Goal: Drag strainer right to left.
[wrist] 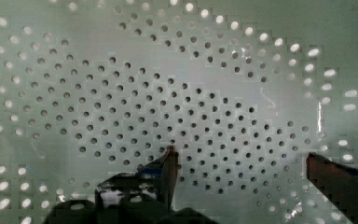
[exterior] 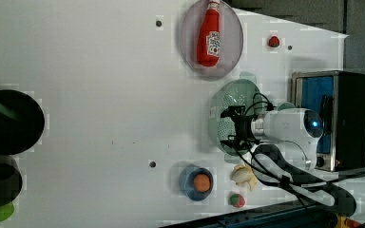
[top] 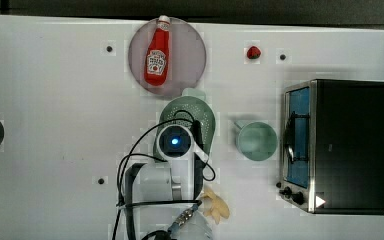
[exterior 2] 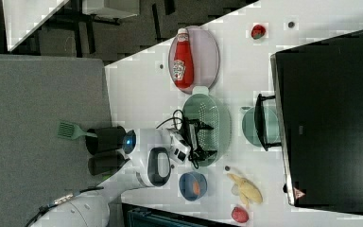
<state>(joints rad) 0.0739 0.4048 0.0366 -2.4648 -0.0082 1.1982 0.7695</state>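
Jaws spread wide inside our strainer (wrist: pixel 177 93), gripping nothing; we judge a drag may slip, sending it toward the ketchup plate (top: pixel 195 50) beyond them.

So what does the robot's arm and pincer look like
The arm is white with rounded shells and a round end cap lit blue in the middle. Black cables loop around it. The pincer has dark fingers.

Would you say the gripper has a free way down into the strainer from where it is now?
Probably yes. The gripper is open right above the strainer, whose holed floor lies bare between the fingers. The mug and the plate stand off to the sides.
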